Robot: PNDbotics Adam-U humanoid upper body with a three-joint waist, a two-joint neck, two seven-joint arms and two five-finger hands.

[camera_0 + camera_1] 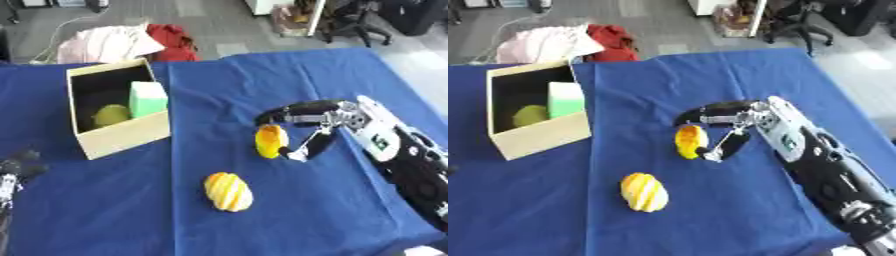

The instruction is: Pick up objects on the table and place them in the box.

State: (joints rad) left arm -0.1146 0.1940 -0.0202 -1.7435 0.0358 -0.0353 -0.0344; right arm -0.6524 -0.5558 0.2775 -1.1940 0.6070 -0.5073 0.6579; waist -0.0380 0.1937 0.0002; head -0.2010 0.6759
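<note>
One yellow fruit (270, 141) stands seemingly upright between right hand (325, 120) fingers (297, 108).

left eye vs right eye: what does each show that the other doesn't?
Left eye only: the left hand, dark, at the lower-left edge; its fingers can't be made out.
Right eye only: more of the right forearm toward the lower right.
Both: the right hand curled round an orange-yellow object, a yellow striped object lying on the blue cloth, and the box holding a green block and a yellow-green item.
</note>
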